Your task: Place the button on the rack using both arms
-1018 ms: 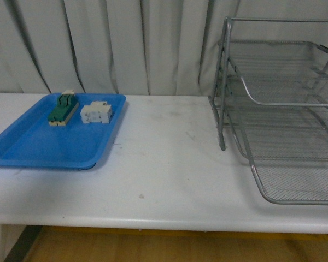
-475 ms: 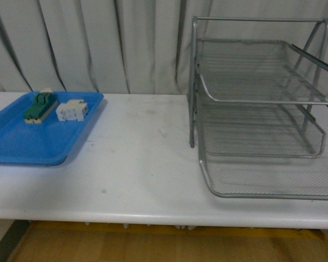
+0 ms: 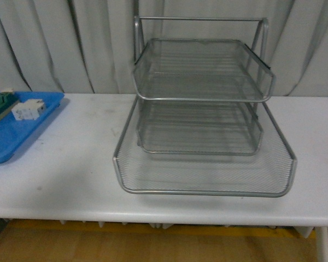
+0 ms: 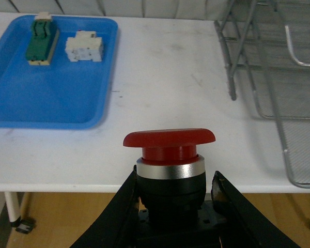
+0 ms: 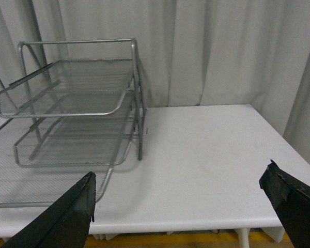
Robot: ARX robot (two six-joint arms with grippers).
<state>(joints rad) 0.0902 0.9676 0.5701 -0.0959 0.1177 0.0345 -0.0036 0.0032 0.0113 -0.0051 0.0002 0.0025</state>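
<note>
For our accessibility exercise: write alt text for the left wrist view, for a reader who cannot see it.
A red-capped button is clamped between the black jaws of the left gripper, close to the camera. Beyond, a white table bears a blue tray holding a green switch and a white part, with a silver wire rack standing apart.

1. Front and centre, the rack stands on the white counter: three wire-mesh tiers stacked in a metal tube frame, open fronts facing us.
2. The bottom tier juts furthest forward, its rim close to the counter's front edge.
3. Far left, a blue tray is cut off by the picture's edge, well apart from the rack.
4. In the tray, a white blocky part sits just beside a green-and-beige piece, possibly a switch; the focus is soft there.
5. A pale curtain hangs behind, and yellowish floor shows below the counter.
</note>
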